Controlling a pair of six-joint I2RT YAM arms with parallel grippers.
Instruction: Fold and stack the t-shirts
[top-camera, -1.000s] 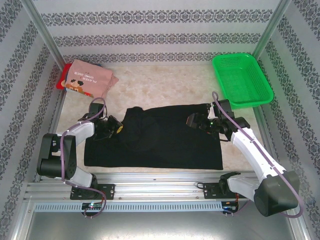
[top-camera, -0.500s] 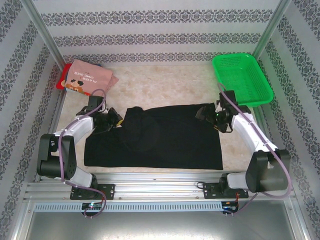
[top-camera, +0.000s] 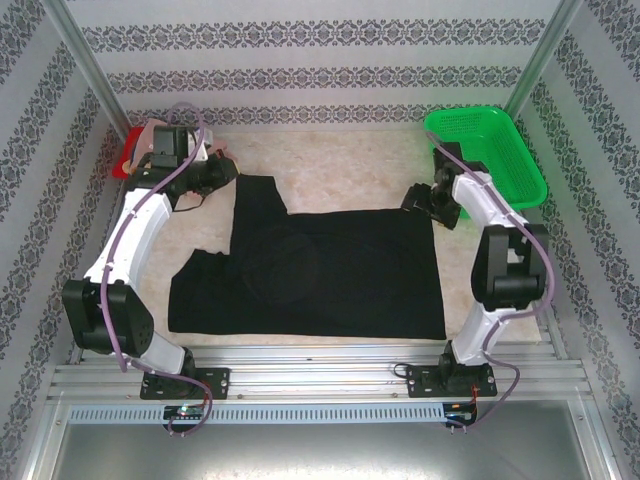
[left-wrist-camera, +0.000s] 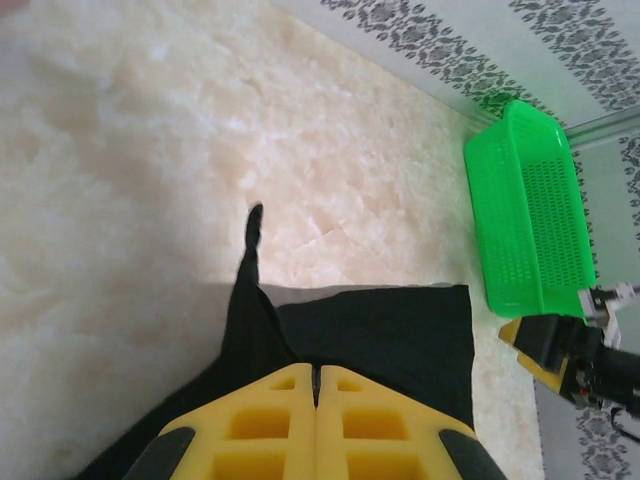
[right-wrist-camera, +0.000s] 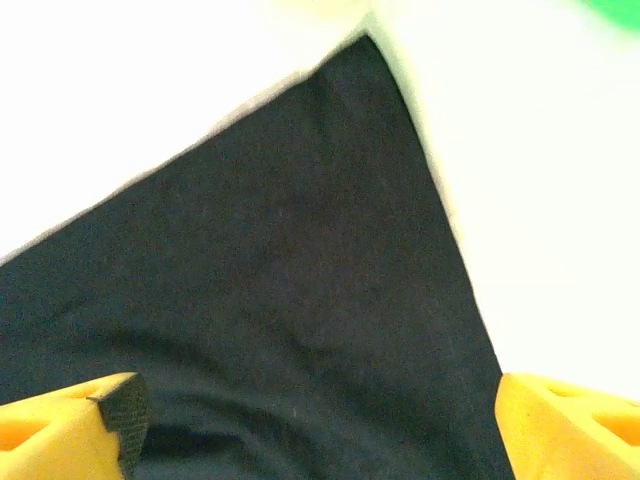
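A black t-shirt (top-camera: 320, 275) lies spread mid-frame on the pale bench (top-camera: 340, 165). At upper left, the left tool (top-camera: 218, 176) is pinched together on a stretched flap of it. The right tool (top-camera: 424, 200), fingers apart, sits at the shirt's upper-right corner.

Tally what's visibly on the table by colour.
black t-shirt: 1
green basket: 1
red cloth, partly covered at the far left: 1
pink printed cloth, partly covered at the far left: 1
Total: 4
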